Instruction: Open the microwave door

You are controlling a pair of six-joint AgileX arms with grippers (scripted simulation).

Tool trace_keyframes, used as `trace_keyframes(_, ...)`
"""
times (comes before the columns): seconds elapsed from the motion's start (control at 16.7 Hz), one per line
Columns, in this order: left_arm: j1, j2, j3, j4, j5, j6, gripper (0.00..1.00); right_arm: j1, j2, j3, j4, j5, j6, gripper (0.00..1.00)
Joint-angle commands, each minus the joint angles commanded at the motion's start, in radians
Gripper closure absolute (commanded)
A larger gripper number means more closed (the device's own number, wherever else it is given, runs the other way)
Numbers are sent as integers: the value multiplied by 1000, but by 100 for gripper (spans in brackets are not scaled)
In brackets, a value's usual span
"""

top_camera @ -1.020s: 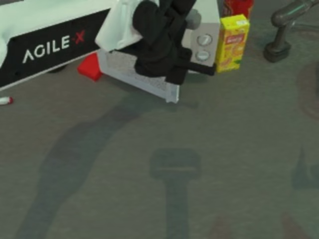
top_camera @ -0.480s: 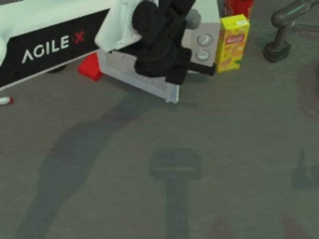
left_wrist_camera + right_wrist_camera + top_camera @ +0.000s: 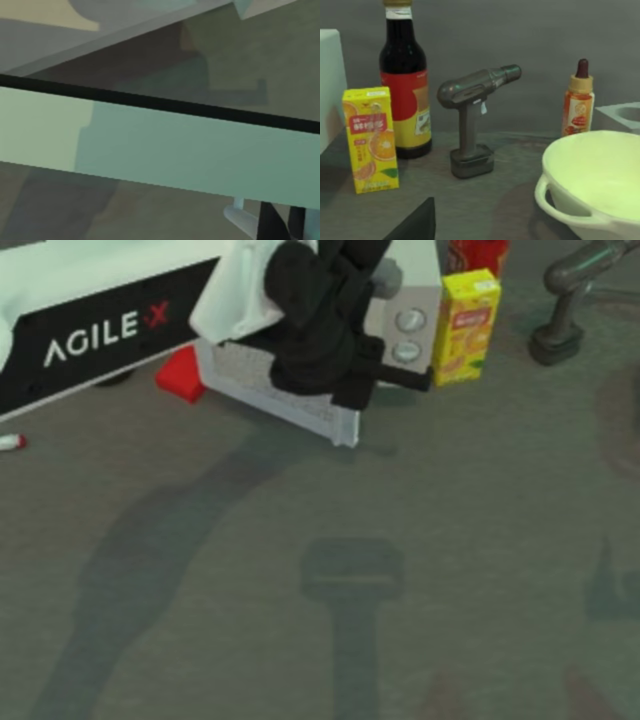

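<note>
Up at twelve o'clock on the table stands the microwave point(image 3: 415, 290), a boxy white oven with two round grey knobs on its control panel. The microwave door point(image 3: 280, 398), a flat white panel with a grey speckled mesh window, is swung partway out from the body toward seven o'clock, its free edge ending in a slim pale upright. The left gripper point(image 3: 395, 380), black and blocky, sits at the door's inner face close to the knob panel; its fingers are buried against the door, so I cannot tell how the jaws stand. The left wrist view gives only a broad pale band with a dark edge, which is no help.

I judge the step in hand to be the swing itself: the door is open, though not yet fully. The next move would call for following the door's arc round its hinge, not pulling straight, since the panel looks rigid and smooth.

Just beside the microwave at three o'clock stands a yellow carton point(image 3: 466, 325), glossy and squared. The right gripper shows only its dark fingertips, set wide apart, at the bottom of its wrist view, which also shows a dark bottle point(image 3: 405, 80), a grey drill point(image 3: 470, 125) and a cream bowl point(image 3: 590, 200).
</note>
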Motion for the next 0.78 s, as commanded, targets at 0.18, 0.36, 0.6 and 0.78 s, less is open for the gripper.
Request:
trace_keyframes(0.18, 0, 0, 0, 0, 0, 0, 100, 0, 0, 0, 0, 0, 0, 0)
trace_keyframes(0.36, -6, 4, -2, 0, 6, -4, 100, 0, 0, 0, 0, 0, 0, 0)
trace_keyframes(0.6, 8, -33, -51, 19, 30, 45, 100, 0, 0, 0, 0, 0, 0, 0)
trace_keyframes(0.78, 24, -77, -105, 44, 61, 106, 100, 0, 0, 0, 0, 0, 0, 0)
